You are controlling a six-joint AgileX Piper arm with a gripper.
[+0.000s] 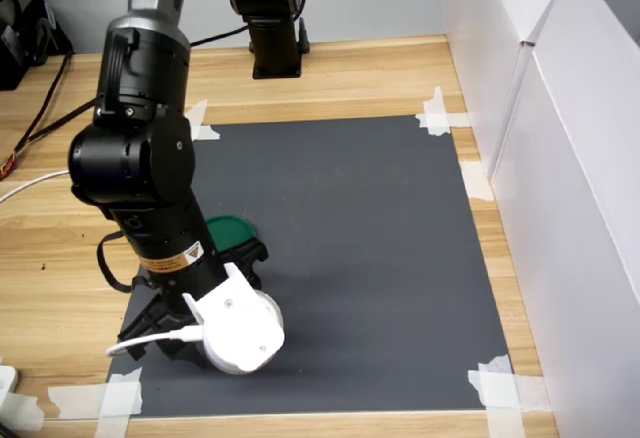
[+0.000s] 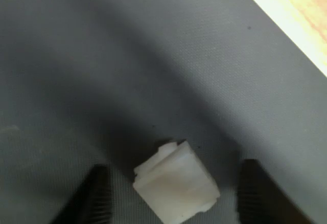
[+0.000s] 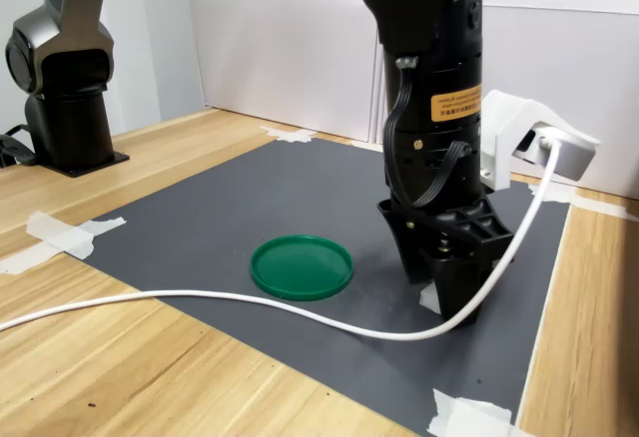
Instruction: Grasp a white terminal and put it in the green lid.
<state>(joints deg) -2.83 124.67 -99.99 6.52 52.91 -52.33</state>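
In the wrist view the white terminal [image 2: 176, 183], a small blocky plastic piece, lies on the dark grey mat. It sits between my gripper's [image 2: 173, 169] two dark fingers [image 2: 97, 198]. There is a gap on each side, so the gripper is open around it and low over the mat. The second exterior view shows the gripper [image 3: 441, 292] down at the mat, with a bit of the terminal [image 3: 428, 298] peeking out. The green lid [image 3: 302, 265] lies flat to the second exterior view's left of it. In the first exterior view the arm hides part of the lid [image 1: 232, 229].
A white wrist camera housing [image 1: 240, 333] trails a white cable [image 3: 200, 298] across the mat's [image 1: 350, 238] front. Another arm's black base [image 1: 275, 43] stands beyond the mat. White walls [image 1: 540, 118] border the first exterior view's right. Tape strips [image 1: 440, 116] hold the mat corners.
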